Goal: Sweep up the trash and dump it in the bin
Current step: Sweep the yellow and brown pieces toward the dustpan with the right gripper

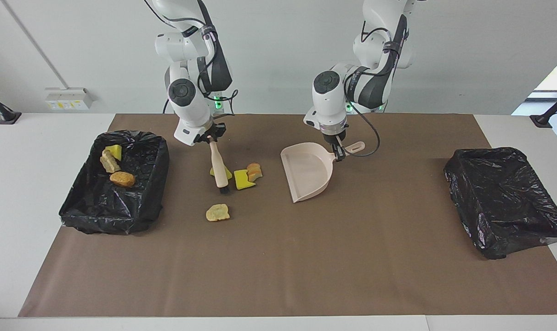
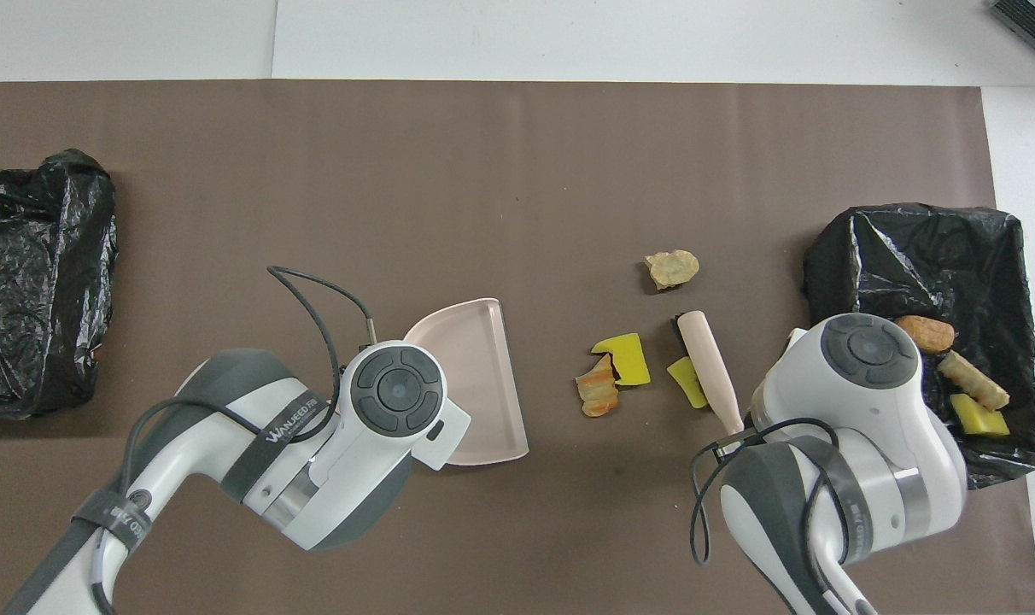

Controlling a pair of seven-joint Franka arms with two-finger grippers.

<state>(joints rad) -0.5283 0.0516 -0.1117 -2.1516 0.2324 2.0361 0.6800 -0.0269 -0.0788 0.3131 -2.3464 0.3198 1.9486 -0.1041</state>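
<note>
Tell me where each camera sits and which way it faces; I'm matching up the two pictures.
Facing view: high across the table, looking at both arms; right gripper holds the beige wooden brush, left gripper the beige plastic dustpan.
Overhead view: above the robots' end, looking steeply down; wrists and forearms enter from the bottom.
Shared: the brush, the dustpan, the tan bread-like lump, both black-lined bins, half a turn apart.

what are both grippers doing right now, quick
Left gripper: shut on the dustpan by its handle.
Right gripper: shut on the brush by its handle.
</note>
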